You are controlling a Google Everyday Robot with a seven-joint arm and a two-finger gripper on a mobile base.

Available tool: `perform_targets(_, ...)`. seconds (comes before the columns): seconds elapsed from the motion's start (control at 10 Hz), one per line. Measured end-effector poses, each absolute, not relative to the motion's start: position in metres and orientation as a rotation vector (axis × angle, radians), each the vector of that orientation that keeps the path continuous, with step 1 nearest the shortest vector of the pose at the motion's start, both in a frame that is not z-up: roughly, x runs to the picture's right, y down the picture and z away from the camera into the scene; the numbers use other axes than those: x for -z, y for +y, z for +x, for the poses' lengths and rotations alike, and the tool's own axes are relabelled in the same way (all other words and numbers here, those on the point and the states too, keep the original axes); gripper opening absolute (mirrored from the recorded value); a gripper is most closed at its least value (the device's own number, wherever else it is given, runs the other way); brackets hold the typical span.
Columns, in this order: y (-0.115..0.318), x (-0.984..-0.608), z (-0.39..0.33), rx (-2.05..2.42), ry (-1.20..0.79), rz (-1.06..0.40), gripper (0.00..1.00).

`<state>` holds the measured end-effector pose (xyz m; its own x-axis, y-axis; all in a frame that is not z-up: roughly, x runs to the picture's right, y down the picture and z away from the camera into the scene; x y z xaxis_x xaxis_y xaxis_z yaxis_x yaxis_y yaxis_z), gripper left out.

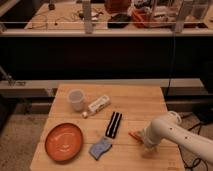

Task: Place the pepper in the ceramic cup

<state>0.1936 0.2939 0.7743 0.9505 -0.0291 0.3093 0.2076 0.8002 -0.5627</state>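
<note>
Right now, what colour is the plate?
The plate is orange, camera view; end effector beside the pepper.
</note>
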Motion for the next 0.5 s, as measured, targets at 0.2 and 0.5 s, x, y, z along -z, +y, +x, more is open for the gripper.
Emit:
perform_targets(0.2,0.2981,-0.7776,0.1931,0.129,-0.298,-0.634,0.8)
perform_targets(0.5,0.2927,-0.7759,0.1903,0.133,-0.301,-0.628,0.8)
